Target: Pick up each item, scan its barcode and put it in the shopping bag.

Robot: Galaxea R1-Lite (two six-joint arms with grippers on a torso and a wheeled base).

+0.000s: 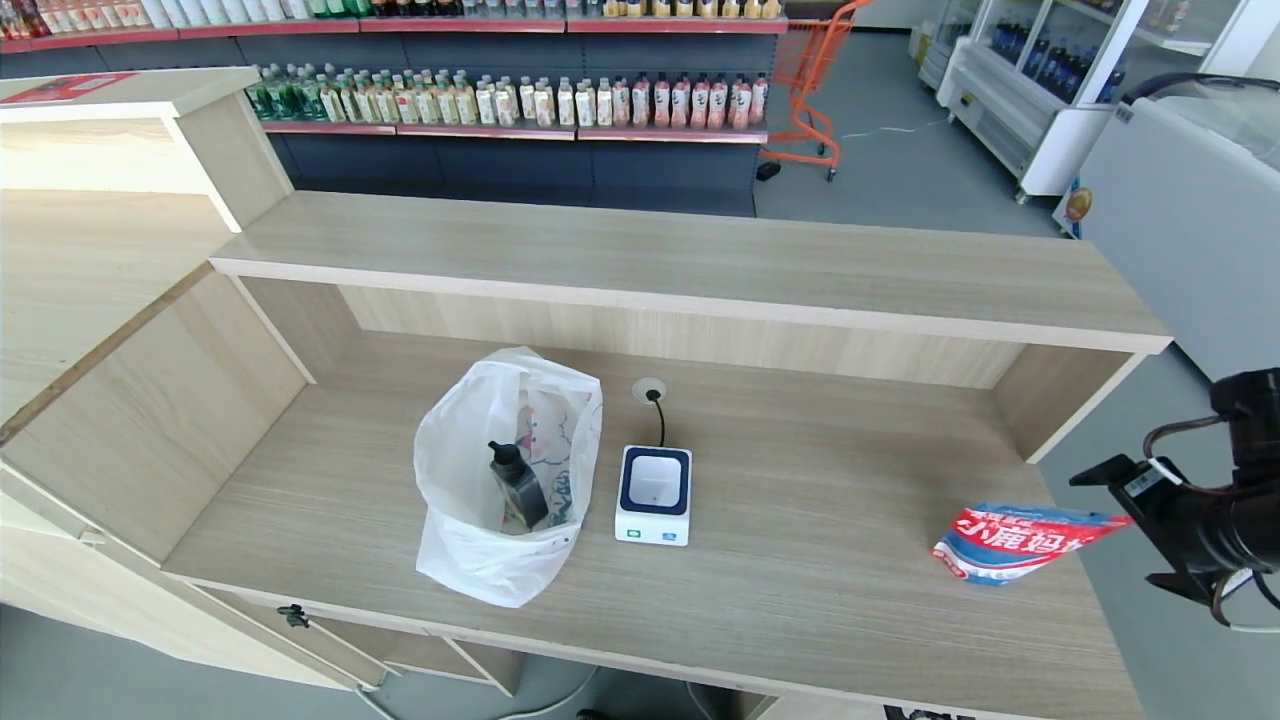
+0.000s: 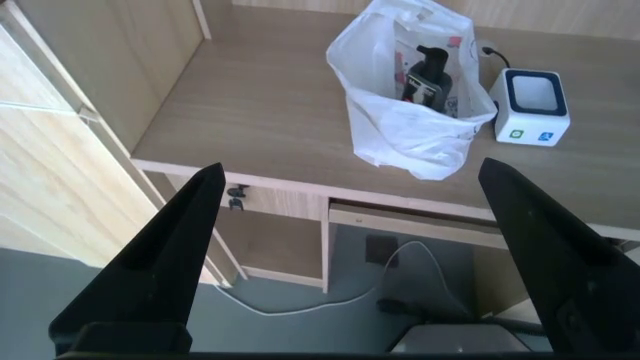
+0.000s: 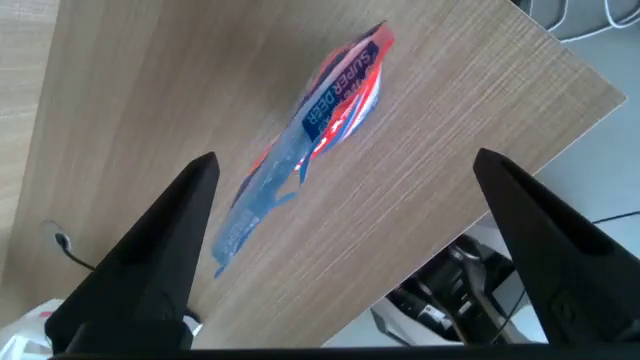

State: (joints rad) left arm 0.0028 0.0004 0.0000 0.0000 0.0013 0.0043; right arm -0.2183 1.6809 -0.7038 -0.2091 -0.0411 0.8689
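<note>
The last loose item, a red-and-blue pouch (image 1: 1020, 540), lay on the desk (image 1: 800, 580) near its right front corner, well apart from the scanner (image 1: 654, 493) at the middle and from the white shopping bag (image 1: 505, 480) just to the scanner's left. The bag already held a dark bottle (image 1: 518, 487). The right pincer (image 3: 347, 160) hung above the pouch with its fingers spread wide and nothing between them. In the right wrist view the pouch sat under the gap, a little off centre. Its long axis ran slantwise to the line between the two fingers, so a turn of the wrist would probably have been needed before closing across the narrow side. The right arm was clearly the nearer one. The left pincer (image 2: 352, 168) was also released and empty, and it hovered off the desk's front left edge, on the bag's side. It was hard to tell whether the pouch lay flat or stood partly on edge, and in the head view its right tip seemed to reach past the desk's side. No barcode could be made out on the face that showed, and the bag's folds hid most of its contents.
</note>
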